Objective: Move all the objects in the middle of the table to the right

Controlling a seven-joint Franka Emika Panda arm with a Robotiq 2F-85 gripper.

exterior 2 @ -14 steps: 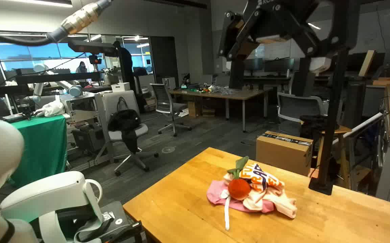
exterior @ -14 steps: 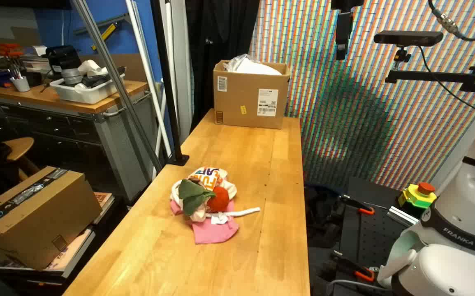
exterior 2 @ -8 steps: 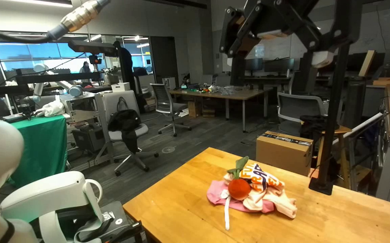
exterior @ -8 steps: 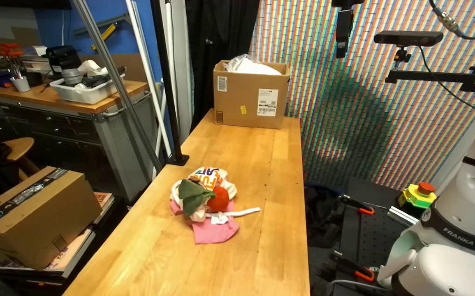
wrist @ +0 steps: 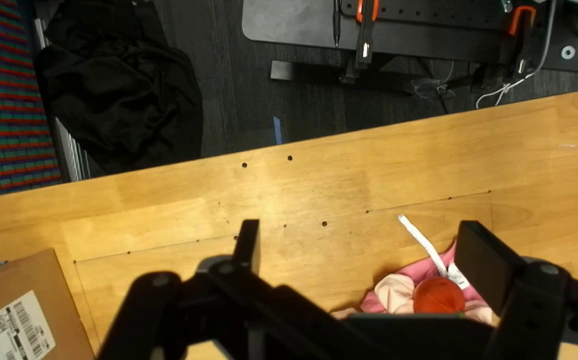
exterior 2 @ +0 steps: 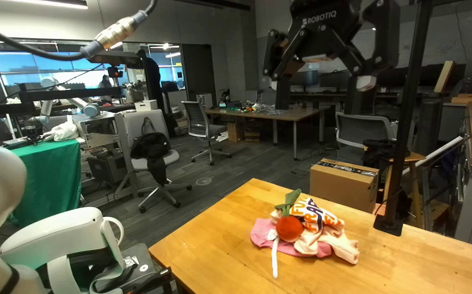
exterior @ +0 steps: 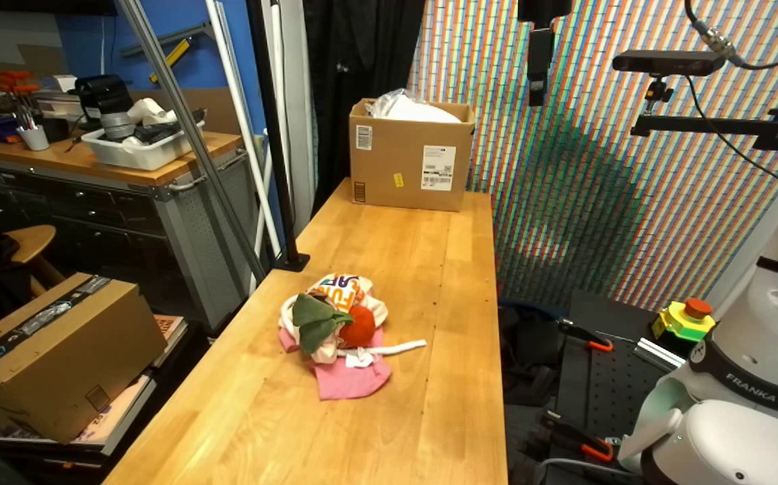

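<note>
A long worktop (exterior: 422, 286) carries, at one end, a brown cardboard box (exterior: 409, 162). The gripper (exterior 2: 318, 107) hangs high over the worktop, released, jaws wide apart. Well away from the box, a lettered cream cloth (exterior 2: 319, 232) lies heaped over a pink cloth (exterior: 351, 380); a red-and-green item (exterior 2: 289, 228) nestles against the cream cloth, and a thin white cord (exterior: 399, 348) trails onto bare worktop.
</note>
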